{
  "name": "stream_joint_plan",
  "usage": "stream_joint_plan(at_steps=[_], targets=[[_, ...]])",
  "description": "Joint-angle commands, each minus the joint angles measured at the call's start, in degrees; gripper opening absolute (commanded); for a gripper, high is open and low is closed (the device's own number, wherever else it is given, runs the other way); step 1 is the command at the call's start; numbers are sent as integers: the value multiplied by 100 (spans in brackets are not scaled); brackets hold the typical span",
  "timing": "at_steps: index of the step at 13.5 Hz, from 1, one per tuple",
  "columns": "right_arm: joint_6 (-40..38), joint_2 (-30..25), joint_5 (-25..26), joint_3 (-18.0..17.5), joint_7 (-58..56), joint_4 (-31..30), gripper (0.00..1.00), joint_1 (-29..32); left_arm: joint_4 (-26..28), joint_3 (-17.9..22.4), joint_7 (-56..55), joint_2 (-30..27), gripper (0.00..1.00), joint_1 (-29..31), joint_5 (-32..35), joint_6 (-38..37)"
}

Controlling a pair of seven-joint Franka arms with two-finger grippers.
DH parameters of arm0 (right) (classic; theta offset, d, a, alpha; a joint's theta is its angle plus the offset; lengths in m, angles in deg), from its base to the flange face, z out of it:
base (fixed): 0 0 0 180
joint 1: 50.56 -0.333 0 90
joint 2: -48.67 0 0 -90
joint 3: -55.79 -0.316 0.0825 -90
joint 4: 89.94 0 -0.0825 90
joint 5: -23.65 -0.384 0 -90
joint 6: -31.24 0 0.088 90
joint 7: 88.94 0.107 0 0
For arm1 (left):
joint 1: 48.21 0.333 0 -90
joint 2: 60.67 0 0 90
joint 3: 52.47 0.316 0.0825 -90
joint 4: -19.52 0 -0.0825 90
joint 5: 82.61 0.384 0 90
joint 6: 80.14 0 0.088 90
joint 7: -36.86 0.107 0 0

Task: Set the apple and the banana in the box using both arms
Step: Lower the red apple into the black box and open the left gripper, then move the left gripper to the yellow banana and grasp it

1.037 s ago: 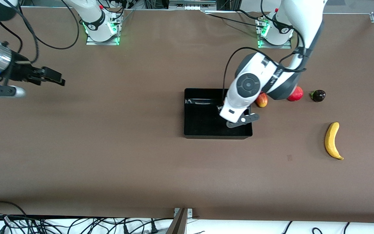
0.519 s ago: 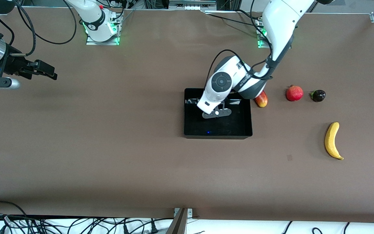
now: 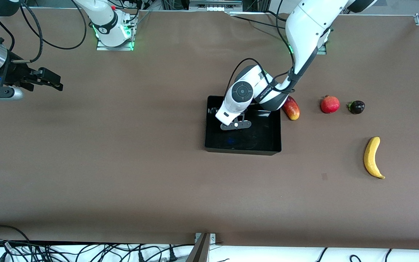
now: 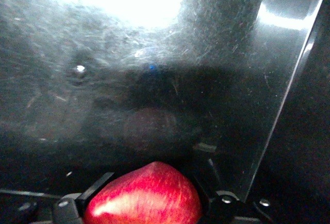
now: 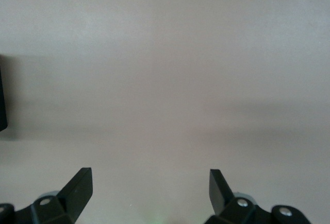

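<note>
My left gripper (image 3: pixel 234 123) hangs low inside the black box (image 3: pixel 264 142) and is shut on the red apple (image 4: pixel 144 195). The apple fills the space between the fingers (image 4: pixel 100 183) in the left wrist view, just above the box's shiny floor (image 4: pixel 154 80). In the front view the wrist hides the apple. The yellow banana (image 3: pixel 372 157) lies on the table toward the left arm's end, nearer the front camera than the box. My right gripper (image 3: pixel 55 82) is open and empty, held over bare table at the right arm's end, and it also shows in the right wrist view (image 5: pixel 150 183).
An elongated red-yellow fruit (image 3: pixel 291 108) lies against the outside of the box's wall on the left arm's side. A round red fruit with a crown (image 3: pixel 330 104) and a small dark fruit (image 3: pixel 356 107) lie in a row farther toward the left arm's end.
My left gripper has carried the apple across the box toward the right arm's end and lower into it. The right gripper has drawn back a little toward the table's end.
</note>
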Motion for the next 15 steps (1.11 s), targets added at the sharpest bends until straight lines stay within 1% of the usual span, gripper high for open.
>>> stream_joint_plan(at_steps=[1,2,3,4,5,6,8,9,11,12,14,15], targets=[[-40,80,124,-80,-95,182,100,79,-2,-22,-99,87,62,-26,244,102],[-40,72,124,-80,-95,208,100,79,-2,-22,-125,61,96,-18,245,85],[-40,72,132,-62,-113,226,100,87,-11,-31,-256,0,100,0,254,6],[-40,64,141,-71,-78,226,100,87,-28,-31,-475,-158,100,0,254,-256],[-49,72,141,-71,-34,226,100,79,-81,-48,-625,-351,100,26,263,-745],[-49,81,132,-62,-16,226,100,96,-81,-74,-618,-657,100,70,219,-1203],[4,81,141,-53,-8,226,100,87,-125,-83,-530,-1203,100,342,88,-2266],[4,81,141,-53,-7,226,100,87,-247,-84,-373,-1379,100,552,78,-2645],[12,81,141,-53,-7,226,100,96,-528,-66,520,-1477,100,1078,78,-3340],[4,81,141,-53,-16,226,100,96,-677,-40,1073,-1478,100,1420,87,-3552],[4,81,150,-53,-16,226,100,96,-775,83,2311,-1460,100,2097,209,-3668],[12,81,150,-53,-16,226,100,87,-836,205,2953,-1417,100,2362,419,-3651]])
